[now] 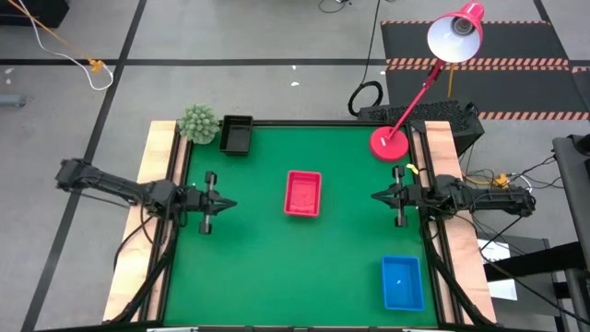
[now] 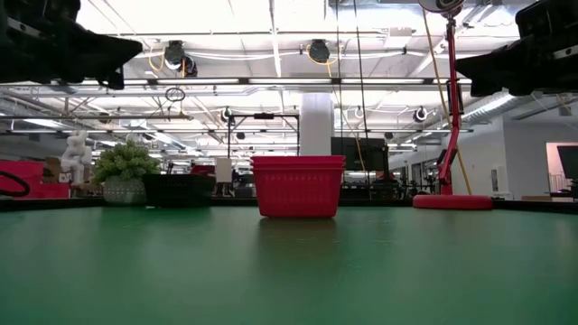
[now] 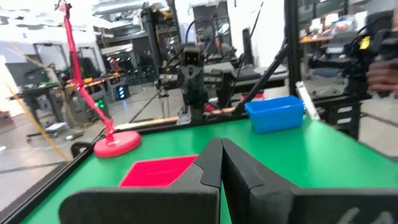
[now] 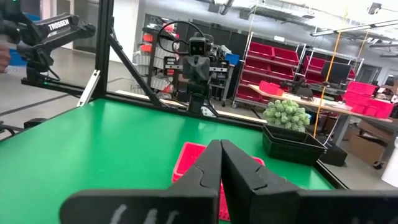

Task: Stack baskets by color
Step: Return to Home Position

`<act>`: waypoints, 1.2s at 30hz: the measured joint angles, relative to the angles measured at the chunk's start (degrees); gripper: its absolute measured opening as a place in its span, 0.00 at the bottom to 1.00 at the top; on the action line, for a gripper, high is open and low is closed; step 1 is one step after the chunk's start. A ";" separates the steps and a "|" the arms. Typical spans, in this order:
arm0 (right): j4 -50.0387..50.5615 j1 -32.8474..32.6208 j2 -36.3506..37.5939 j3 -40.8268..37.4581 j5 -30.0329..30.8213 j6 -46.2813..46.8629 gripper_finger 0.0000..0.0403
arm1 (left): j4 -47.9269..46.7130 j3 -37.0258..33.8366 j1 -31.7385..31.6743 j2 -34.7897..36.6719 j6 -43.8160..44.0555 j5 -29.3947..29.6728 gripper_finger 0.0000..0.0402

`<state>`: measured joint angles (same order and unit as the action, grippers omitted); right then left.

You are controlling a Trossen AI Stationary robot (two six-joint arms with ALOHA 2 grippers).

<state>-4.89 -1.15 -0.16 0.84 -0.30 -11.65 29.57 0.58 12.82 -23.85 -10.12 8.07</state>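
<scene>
A red-pink basket stack [image 1: 302, 193] stands on the green table's middle; it also shows in the low view [image 2: 298, 185]. A black basket stack [image 1: 236, 135] rests at the far left corner, and a blue basket stack [image 1: 402, 282] at the near right. My left gripper [image 1: 230, 204] hovers shut at the table's left edge, fingers level and pointing toward the middle. My right gripper [image 1: 376, 195] hovers shut at the right edge, facing it. Each wrist view shows shut fingers [image 3: 221, 163] [image 4: 220, 163] above the table with nothing between them.
A fuzzy green ball plant [image 1: 197, 122] stands at the far left corner beside the black baskets. A red desk lamp's round base [image 1: 389, 144] sits at the far right, its arm slanting up beyond the table. Wooden rails [image 1: 159, 157] edge both sides.
</scene>
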 joint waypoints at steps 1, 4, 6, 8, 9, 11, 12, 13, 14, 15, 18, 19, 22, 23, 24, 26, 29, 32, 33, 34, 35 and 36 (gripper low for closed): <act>0.00 0.00 -0.01 0.00 0.01 -0.01 0.00 | -0.54 0.00 -0.10 0.94 -0.02 -0.62 0.01; 0.00 0.00 0.00 0.00 0.00 0.08 0.00 | -3.37 0.00 -0.11 3.93 -0.10 -0.73 0.01; 0.00 0.00 0.00 0.00 0.00 0.61 0.00 | -5.70 0.00 -0.11 6.00 -0.04 -0.73 0.01; 0.00 -0.02 -0.01 0.00 0.00 1.56 0.00 | -8.06 0.00 -0.11 8.16 0.11 -0.73 0.01; 0.00 -0.02 0.00 0.00 0.00 1.86 0.00 | -8.85 0.00 -0.11 9.26 0.12 -0.73 0.01; 0.00 -0.02 0.00 0.00 0.04 1.93 0.00 | -10.37 0.00 -0.11 11.41 0.12 -0.73 0.01; 0.00 -0.02 0.00 0.00 0.04 1.95 0.00 | -11.37 0.00 -0.11 12.50 0.12 -0.71 0.01; 0.00 -0.02 -0.01 0.00 0.04 1.97 0.00 | -12.42 0.00 -0.11 13.55 0.12 -0.71 0.01; 0.00 -0.03 -0.01 0.00 0.04 2.12 0.00 | -13.30 0.00 -0.11 14.60 0.12 -0.65 0.01; 0.00 -0.04 -0.01 0.00 0.04 2.60 0.00 | -14.39 0.00 -0.11 15.69 0.09 -0.53 0.01; 0.00 -0.07 -0.01 0.00 0.07 3.96 0.00 | -17.44 0.00 -0.11 18.71 -0.06 -0.27 0.01; 0.00 -0.07 0.00 0.00 0.07 4.29 0.00 | -18.11 0.00 -0.11 19.67 -0.13 -0.22 0.01; 0.58 -0.07 0.00 0.00 -0.05 5.84 0.00 | -20.60 0.00 -0.11 22.43 -0.51 -0.03 0.01; 1.19 -0.07 0.00 0.00 -0.07 6.16 0.00 | -21.40 0.00 -0.11 23.32 -0.69 0.09 0.01; 1.78 -0.07 -0.02 0.00 -0.05 6.49 0.00 | -21.97 0.01 -0.11 23.86 -0.79 0.45 0.01; 2.85 -0.07 -0.01 0.00 0.04 6.93 0.00 | -22.88 0.06 -0.19 23.71 -0.99 0.97 0.01; 3.06 -0.07 -0.13 0.00 0.04 6.22 0.00 | -24.21 0.04 -0.18 23.73 -1.18 0.99 0.01; 3.07 -0.07 -0.20 0.00 0.04 6.51 0.00 | -26.00 0.04 -0.18 23.71 -0.75 0.97 0.01; 3.06 -0.07 -0.20 0.00 0.04 6.45 0.00 | -26.38 0.04 -0.18 23.71 -0.75 0.97 0.01; 3.05 -0.07 -0.20 0.00 0.04 6.43 0.00 | -26.88 0.05 -0.18 23.71 -0.73 0.97 0.01; 3.02 -0.07 -0.20 0.00 0.06 6.45 0.00 | -27.27 0.07 -0.18 23.71 -0.71 0.97 0.01; 3.02 -0.07 -0.20 0.00 0.05 6.46 0.00 | -27.37 0.09 -0.18 23.71 -0.69 0.95 0.01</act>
<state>-1.87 -1.21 -0.36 0.84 -0.24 -5.19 2.20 0.67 12.64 -0.14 -10.81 9.01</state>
